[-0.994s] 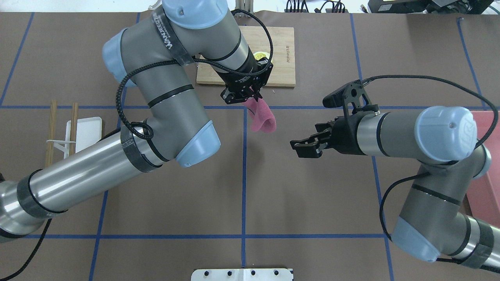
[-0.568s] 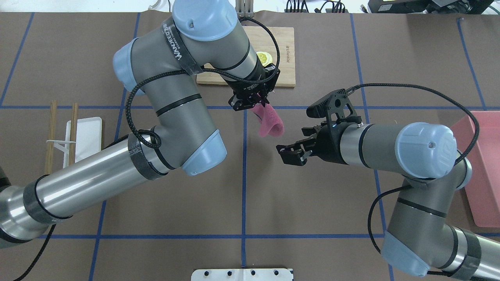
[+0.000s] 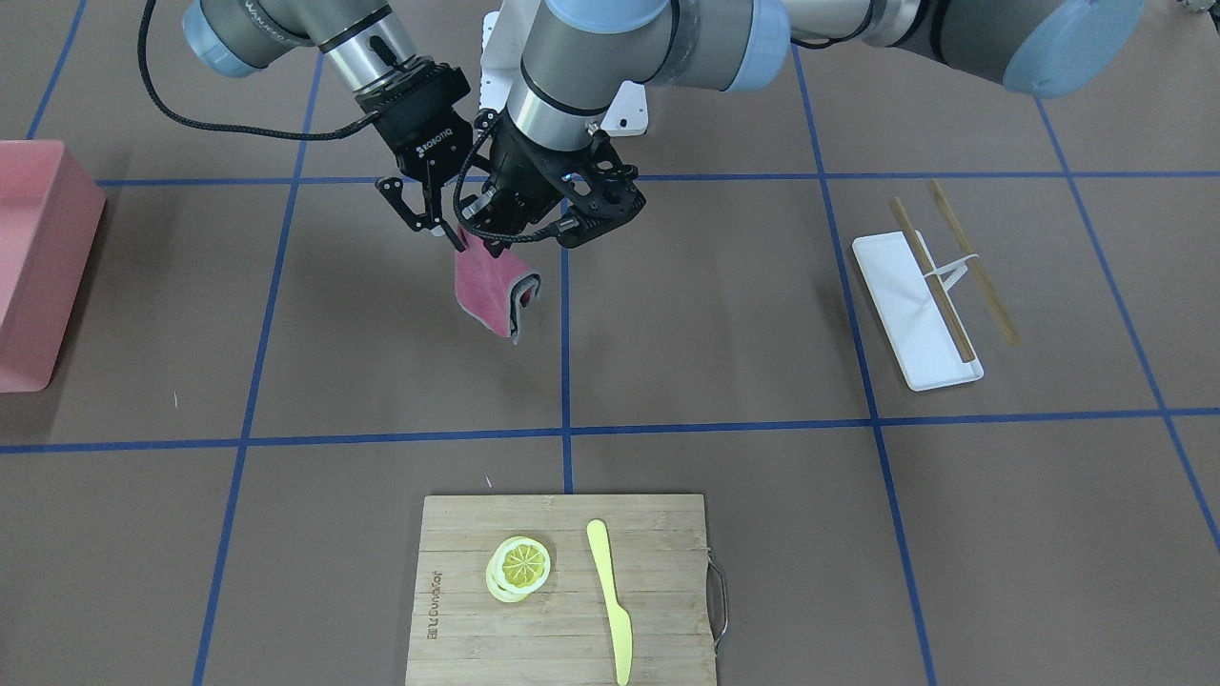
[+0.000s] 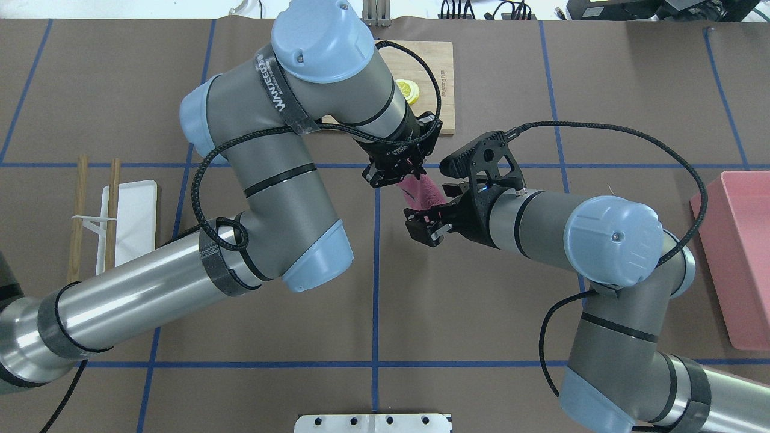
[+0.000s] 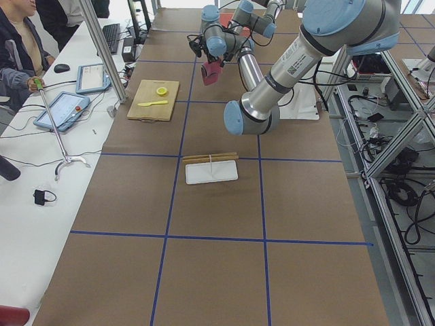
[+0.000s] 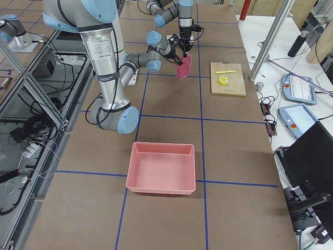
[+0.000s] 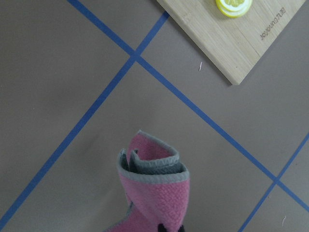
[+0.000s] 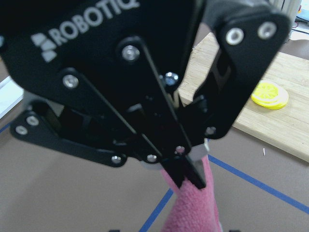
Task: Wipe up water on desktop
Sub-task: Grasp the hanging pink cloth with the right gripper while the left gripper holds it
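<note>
Jaws on my left gripper (image 4: 411, 175) pinch pink cloth (image 4: 427, 192) hanging over desktop (image 4: 481, 300) centre — right gripper (image 4: 423, 225) spread, moved in beside it since before; open room lower frame, cutting board (image 4: 444, 72) upper centre.

A white side bench (image 5: 37, 238) holds tablets (image 5: 61, 110) beside an aluminium post (image 5: 102, 51).

The left arm (image 4: 271, 174) hides much of the cutting board (image 4: 446, 57); edges crop the desktop (image 4: 481, 300) and pink bin (image 4: 746, 252).
</note>
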Motion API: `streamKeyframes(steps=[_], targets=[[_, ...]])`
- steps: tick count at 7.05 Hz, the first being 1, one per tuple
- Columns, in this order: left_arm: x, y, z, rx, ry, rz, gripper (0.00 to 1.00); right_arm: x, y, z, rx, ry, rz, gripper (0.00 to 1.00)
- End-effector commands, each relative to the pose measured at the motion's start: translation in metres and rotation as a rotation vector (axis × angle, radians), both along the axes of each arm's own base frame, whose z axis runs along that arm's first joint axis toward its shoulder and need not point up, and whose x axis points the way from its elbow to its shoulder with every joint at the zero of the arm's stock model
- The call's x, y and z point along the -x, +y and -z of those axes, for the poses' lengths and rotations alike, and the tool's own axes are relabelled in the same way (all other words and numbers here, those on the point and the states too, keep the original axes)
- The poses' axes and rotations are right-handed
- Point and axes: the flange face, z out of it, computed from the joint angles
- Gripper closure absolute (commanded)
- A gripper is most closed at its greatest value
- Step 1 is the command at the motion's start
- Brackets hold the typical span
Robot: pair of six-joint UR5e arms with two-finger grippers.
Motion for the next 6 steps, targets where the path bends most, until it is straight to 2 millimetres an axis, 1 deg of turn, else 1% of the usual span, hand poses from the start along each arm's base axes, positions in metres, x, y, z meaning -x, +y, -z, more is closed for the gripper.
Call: streamKeyframes(steps=[1, 2, 3, 4, 5, 6], targets=[[0.001, 0.001, 0.001, -0.007, 0.005, -0.003, 1.00, 0.000, 0.003, -0.001, 0.008, -0.008, -0.001, 1.00], [0.002, 0.001, 0.001, -0.015, 0.004, -0.005, 0.57, -0.001, 0.003, -0.001, 0.008, -0.012, -0.001, 1.00], [0.007, -0.001, 0.003, -0.024, 0.009, -0.003, 0.32, -0.002, 0.003, -0.002, 0.009, -0.009, -0.003, 1.00], [0.037, -0.019, 0.006, -0.034, 0.022, 0.044, 0.21, 0.000, 0.002, -0.004, 0.022, -0.007, -0.006, 1.00], [0.071, -0.026, -0.017, -0.030, 0.025, 0.072, 0.09, 0.008, 0.008, -0.007, 0.105, -0.040, -0.009, 1.00], [0.111, -0.025, -0.045, -0.088, 0.016, 0.082, 0.04, 0.034, 0.024, -0.015, 0.267, -0.067, 0.006, 1.00]])
